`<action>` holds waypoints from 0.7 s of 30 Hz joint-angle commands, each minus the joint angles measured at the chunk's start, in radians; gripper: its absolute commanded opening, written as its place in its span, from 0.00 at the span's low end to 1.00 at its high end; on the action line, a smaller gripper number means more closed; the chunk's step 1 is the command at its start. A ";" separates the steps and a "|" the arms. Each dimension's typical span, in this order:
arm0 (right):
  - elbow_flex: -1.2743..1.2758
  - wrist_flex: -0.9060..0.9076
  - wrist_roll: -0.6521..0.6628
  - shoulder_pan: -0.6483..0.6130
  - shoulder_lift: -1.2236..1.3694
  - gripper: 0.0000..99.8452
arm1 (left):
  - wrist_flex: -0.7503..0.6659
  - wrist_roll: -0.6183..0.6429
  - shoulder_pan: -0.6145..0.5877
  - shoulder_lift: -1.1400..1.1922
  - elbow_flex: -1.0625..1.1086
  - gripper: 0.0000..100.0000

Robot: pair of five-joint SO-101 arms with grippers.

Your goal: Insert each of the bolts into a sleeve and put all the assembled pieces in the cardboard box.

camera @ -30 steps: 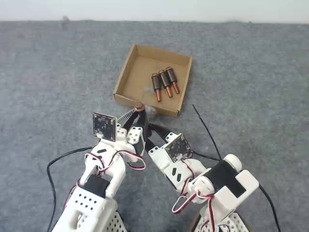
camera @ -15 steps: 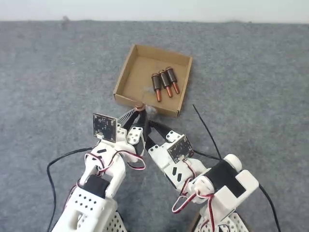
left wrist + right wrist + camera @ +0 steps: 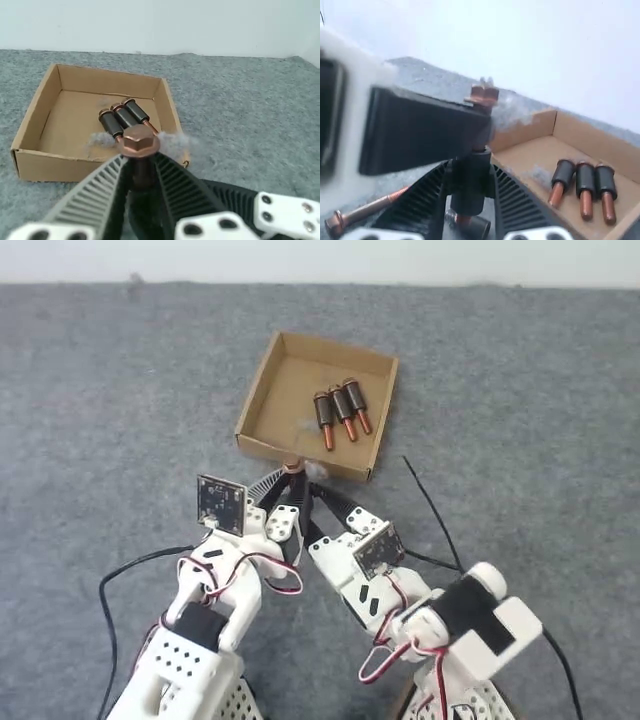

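— Kind of place?
— Robotics lab setup, most likely.
— Going by what?
— Grey felt-covered desk [image 3: 100, 370], plain white wall [image 3: 320, 260] behind, two small white arms [image 3: 205, 615] side by side, servo leads [image 3: 245, 565] and black cables [image 3: 428, 502] trailing loose.

The right gripper [image 3: 469, 172], clasping the sleeve [image 3: 470, 192], has risen slightly (the bolt [image 3: 140, 141] in the left gripper [image 3: 142, 172] stayed still).
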 commanded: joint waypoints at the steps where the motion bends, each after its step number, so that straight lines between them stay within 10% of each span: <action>1: 0.014 -0.019 -0.052 0.027 -0.105 0.01 | 0.009 -0.011 -0.003 0.017 -0.007 0.02; 21: -0.032 0.193 -0.061 0.054 -0.142 0.01 | 0.031 -0.107 -0.006 0.011 -0.007 0.02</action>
